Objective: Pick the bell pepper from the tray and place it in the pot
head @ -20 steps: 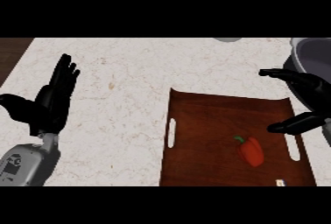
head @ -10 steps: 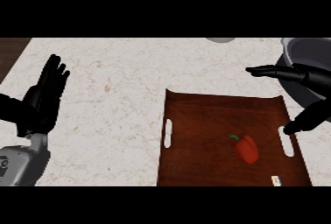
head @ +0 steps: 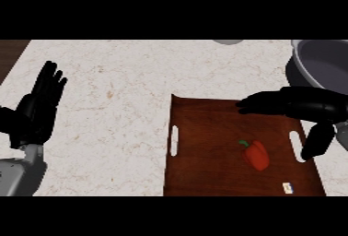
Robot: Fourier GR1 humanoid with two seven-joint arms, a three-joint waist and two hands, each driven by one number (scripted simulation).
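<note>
Kitchen setting: pale speckled stone table, dark wooden serving tray with slot handles, red bell pepper on it, grey metal pot at the right edge.

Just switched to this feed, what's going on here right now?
The right hand hovers open over the far right part of the wooden tray, holding nothing. The red bell pepper lies on the tray, untouched. The pot waits at the counter's far right. The left hand rests open at the left.
</note>
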